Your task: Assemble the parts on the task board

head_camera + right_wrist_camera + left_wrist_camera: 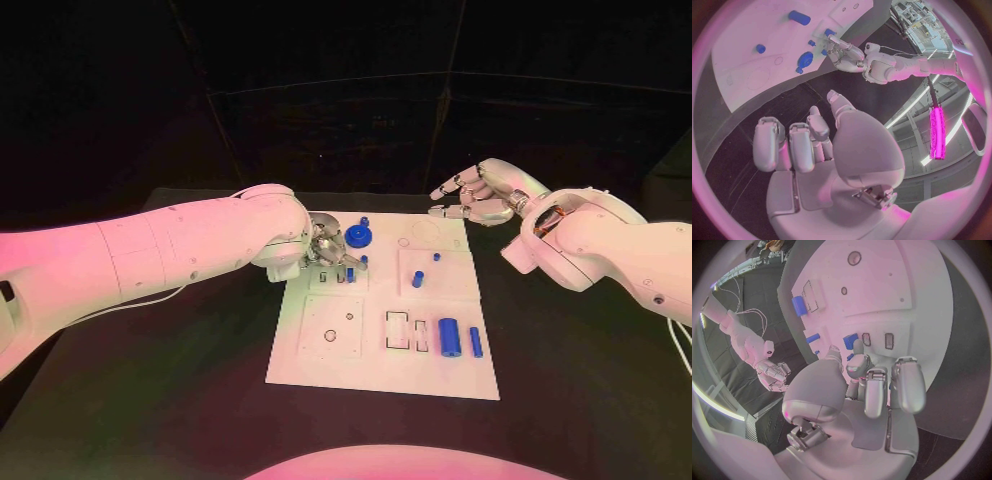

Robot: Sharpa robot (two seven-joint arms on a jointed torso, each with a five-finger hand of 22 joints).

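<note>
Centrally in the head view lies the task board (378,345), with blue parts (449,337) toward its right and top. At its upper left edge the left hand (326,250) has its fingers curled down among small blue pieces; whether it grips one I cannot tell. Off the upper right corner hovers the right hand (473,195), fingers loosely apart, holding nothing.

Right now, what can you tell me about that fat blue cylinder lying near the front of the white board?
The blue cylinder is a short, thick, smooth round bar, plain blue and plastic-looking. It lies on its side on the white board, its long axis running toward and away from the robot, in the corner nearest the robot's right. A thinner blue rod lies parallel just beside it, and rectangular slots are cut in the board on its other side. Neither hand touches it.
</note>
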